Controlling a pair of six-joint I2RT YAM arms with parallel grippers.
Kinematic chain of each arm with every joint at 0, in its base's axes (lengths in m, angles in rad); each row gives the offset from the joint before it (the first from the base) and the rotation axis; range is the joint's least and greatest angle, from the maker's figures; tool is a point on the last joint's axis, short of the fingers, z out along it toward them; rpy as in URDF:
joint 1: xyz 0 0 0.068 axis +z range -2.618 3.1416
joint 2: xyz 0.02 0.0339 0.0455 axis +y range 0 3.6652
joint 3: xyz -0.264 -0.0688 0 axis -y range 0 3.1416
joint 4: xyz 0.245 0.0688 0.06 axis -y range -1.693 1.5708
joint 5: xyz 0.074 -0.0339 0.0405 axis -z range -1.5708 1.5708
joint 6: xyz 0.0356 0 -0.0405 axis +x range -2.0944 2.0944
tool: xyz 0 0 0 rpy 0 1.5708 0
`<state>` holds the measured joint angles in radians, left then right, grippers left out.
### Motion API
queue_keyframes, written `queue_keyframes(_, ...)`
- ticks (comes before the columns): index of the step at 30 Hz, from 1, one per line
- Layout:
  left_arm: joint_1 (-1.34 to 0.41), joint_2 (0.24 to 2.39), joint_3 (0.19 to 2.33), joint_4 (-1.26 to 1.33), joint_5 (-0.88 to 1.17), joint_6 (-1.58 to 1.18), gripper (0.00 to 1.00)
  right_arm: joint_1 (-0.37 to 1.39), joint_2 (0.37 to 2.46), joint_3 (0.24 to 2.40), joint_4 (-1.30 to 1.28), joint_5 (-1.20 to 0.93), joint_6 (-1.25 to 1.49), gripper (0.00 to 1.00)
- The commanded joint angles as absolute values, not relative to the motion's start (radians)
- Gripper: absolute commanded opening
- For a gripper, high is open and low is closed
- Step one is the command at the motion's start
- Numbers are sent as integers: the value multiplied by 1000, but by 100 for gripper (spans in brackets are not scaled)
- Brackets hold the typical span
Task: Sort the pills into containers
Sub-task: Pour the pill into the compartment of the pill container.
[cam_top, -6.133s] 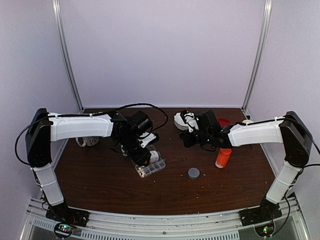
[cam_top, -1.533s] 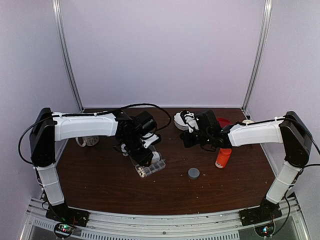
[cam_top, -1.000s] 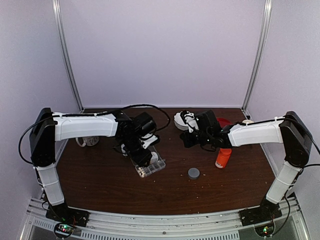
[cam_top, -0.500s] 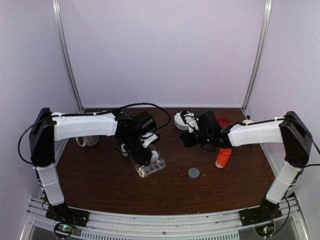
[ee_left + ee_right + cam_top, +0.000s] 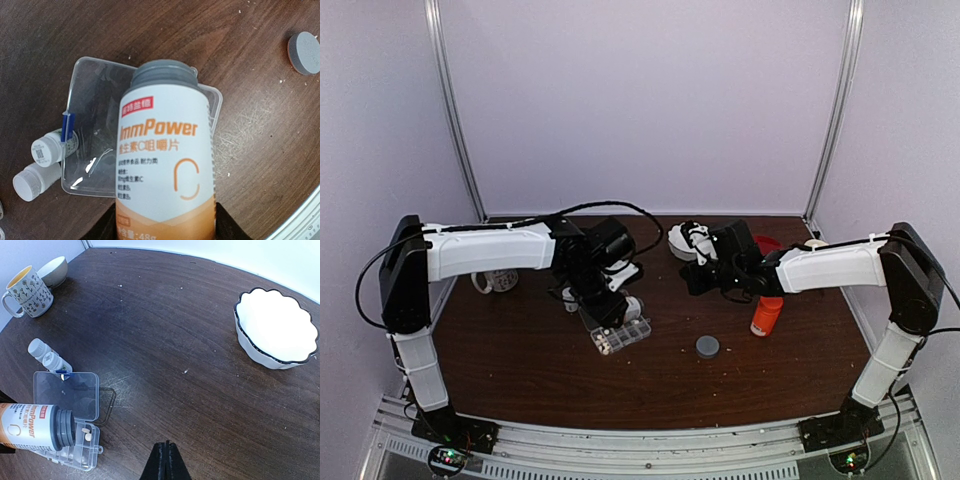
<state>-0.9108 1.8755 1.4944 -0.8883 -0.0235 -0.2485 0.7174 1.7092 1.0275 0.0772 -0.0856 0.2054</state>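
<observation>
Two pale tablets [image 5: 86,433] sit in the clear plastic compartment box [image 5: 65,395] right under the mouth of the white-and-orange pill bottle [image 5: 165,165] gripped in the left jaws, right jaws clenched empty well apart; over-tilt could dump several, mixing compartments.

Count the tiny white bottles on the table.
2. The labelled bottle lies next to the blue clasp of the organizer lid. The capped bottle lies right beside it, farther from the lid. Others could be hidden from view.
</observation>
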Motion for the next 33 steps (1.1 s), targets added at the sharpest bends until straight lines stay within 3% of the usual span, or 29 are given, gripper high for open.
queue_keyframes(1,-903,1891,1509,-882,-38,-253,0,715,1717,1052,75,-87,192,0)
queue_keyframes(33,-898,1864,1486,-853,0,-255,0,715,1714,1052,73,-75,189,0)
